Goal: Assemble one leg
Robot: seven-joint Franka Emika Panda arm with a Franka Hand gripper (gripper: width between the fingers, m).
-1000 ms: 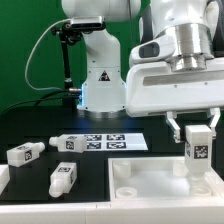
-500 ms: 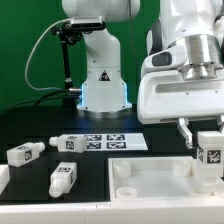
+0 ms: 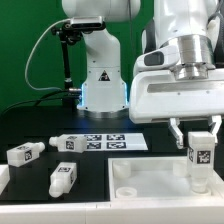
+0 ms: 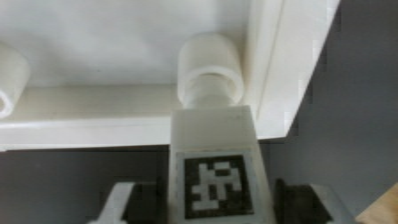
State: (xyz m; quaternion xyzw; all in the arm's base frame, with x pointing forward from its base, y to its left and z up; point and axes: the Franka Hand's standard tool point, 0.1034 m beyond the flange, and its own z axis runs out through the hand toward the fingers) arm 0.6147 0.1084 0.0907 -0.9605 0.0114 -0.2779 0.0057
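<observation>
Gripper (image 3: 199,141) clamped on a short, chunky white plastic leg (image 3: 200,158) with a black-and-white square tag, holding it upright, narrow end down, over the large flat white square piece (image 3: 150,182) near its rim at the exterior view's right. Whether they touch is unclear. Three similar legs (image 3: 63,178) lie on the black bench (image 3: 30,185).

Bare black table (image 3: 92,165) is free between three loose chunky white tagged plastic legs (image 3: 63,179) on exterior view's left and the large flat white rimmed square piece (image 3: 145,180). Gripper (image 3: 196,136) clamping a leg (image 3: 200,158) blocks that piece's corner on exterior view's right.
</observation>
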